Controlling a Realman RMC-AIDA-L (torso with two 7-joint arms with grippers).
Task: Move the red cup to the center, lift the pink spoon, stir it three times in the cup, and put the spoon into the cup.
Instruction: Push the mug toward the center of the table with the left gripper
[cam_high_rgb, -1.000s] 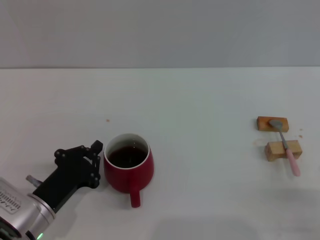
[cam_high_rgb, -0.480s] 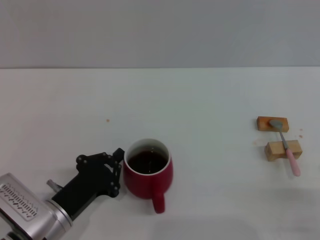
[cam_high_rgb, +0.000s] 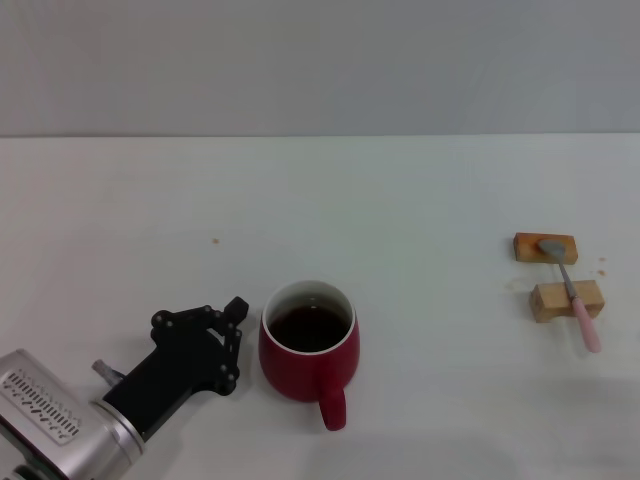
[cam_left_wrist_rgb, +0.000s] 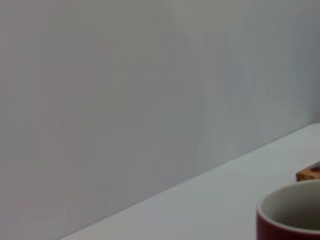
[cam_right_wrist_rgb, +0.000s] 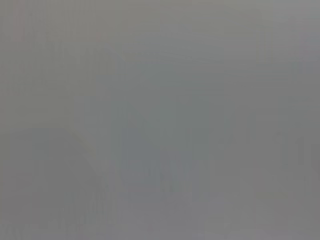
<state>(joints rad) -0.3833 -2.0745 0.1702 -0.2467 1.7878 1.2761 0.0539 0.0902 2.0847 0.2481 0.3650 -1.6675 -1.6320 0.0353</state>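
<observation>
The white bench (cam_high_rgb: 400, 200) fills the head view up to a plain grey wall. At its near left edge the left arm reaches in low, its black left pincer (cam_high_rgb: 232, 340) lying just to the left of the red cup (cam_high_rgb: 309, 345). A narrow strip of bench shows between the fingertips and the cup's side, so they look just apart; the fingers are closed.

The red cup stands upright near the middle of the bench's front, dark liquid inside, its loop handle pointing toward the robot. The left wrist view catches only its rim at the frame's edge.

Well apart, on the right, two tan wooden blocks (cam_high_rgb: 567, 298) sit one behind the other. The pink spoon (cam_high_rgb: 570, 291) lies across both, grey bowl on the farther block, pink handle overhanging the nearer one.

The right pincer appears in no view.
</observation>
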